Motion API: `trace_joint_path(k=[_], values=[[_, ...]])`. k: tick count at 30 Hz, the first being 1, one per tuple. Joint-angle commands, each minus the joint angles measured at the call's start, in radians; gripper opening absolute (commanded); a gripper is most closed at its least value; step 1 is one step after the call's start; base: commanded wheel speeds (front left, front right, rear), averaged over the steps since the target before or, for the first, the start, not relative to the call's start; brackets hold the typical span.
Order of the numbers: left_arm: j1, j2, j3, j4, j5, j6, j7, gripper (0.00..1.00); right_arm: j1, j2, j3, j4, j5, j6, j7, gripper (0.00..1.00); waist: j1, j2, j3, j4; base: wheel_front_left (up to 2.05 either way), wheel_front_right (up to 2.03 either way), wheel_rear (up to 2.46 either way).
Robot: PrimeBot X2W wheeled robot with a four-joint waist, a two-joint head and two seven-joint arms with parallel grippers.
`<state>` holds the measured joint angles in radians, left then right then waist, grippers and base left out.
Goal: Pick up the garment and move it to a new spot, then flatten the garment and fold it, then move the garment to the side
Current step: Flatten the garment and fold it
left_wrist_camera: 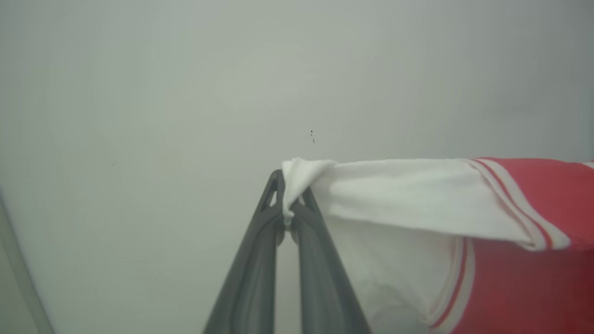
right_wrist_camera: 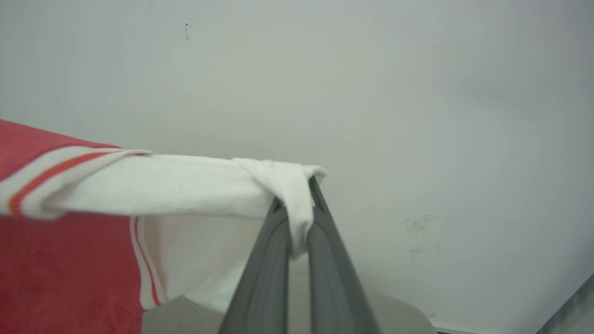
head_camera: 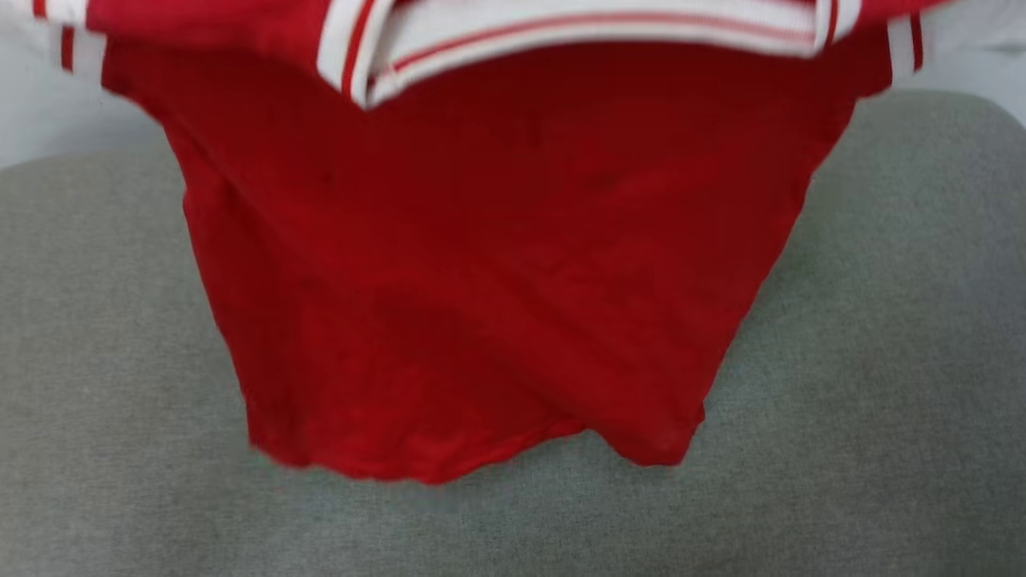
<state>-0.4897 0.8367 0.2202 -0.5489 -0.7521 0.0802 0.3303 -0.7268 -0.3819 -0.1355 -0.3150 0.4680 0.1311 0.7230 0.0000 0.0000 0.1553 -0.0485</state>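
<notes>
The light is soft and even, moderately bright. In the head view the red jersey T-shirt with white striped sleeves (head_camera: 497,264) is smeared by motion blur, its hem and side edges fuzzy. It casts only a faint, diffuse shadow on the grey cloth-covered counter (head_camera: 882,361), whose weave also looks soft. Both wrist views are paler: the red washes towards pink and the white sleeve cloth is nearly blown out. The plain pale wall (left_wrist_camera: 185,93) darkens towards the corners. The dark fingers of the left pincer (left_wrist_camera: 291,185) and right pincer (right_wrist_camera: 297,192) blur towards the bottom edge.
</notes>
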Motion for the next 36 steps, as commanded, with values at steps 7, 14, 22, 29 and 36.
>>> trace_joint_path(k=[7,14,22,29,36], values=[[-0.2,0.02,-0.074,0.098,0.019,-0.006,-0.024,0.0,-0.192,-0.052,0.057,0.117,-0.061,-0.001,-0.102,0.0,0.0,0.0,0.166,-0.024,0.0,0.0,0.0],[-0.503,-0.006,-0.199,0.279,0.055,-0.047,-0.073,0.0,-0.446,-0.066,0.089,0.285,-0.134,-0.001,-0.219,0.0,0.0,0.0,0.338,-0.022,0.0,0.0,0.0],[-0.876,-0.079,-0.327,0.589,0.177,-0.091,-0.209,0.0,-0.736,-0.017,0.095,0.538,-0.261,-0.001,-0.352,0.0,0.0,0.0,0.474,-0.006,0.0,0.0,0.0],[-1.009,-0.155,-0.388,0.834,0.218,-0.133,-0.346,0.0,-0.844,0.029,0.087,0.727,-0.374,-0.001,-0.519,0.0,0.0,0.0,0.509,0.028,0.0,0.0,0.0],[-0.899,-0.219,-0.438,0.95,0.209,-0.166,-0.446,0.0,-0.734,0.055,0.13,0.85,-0.348,-0.001,-0.602,0.0,0.0,0.0,0.486,0.056,0.0,0.0,0.0]])
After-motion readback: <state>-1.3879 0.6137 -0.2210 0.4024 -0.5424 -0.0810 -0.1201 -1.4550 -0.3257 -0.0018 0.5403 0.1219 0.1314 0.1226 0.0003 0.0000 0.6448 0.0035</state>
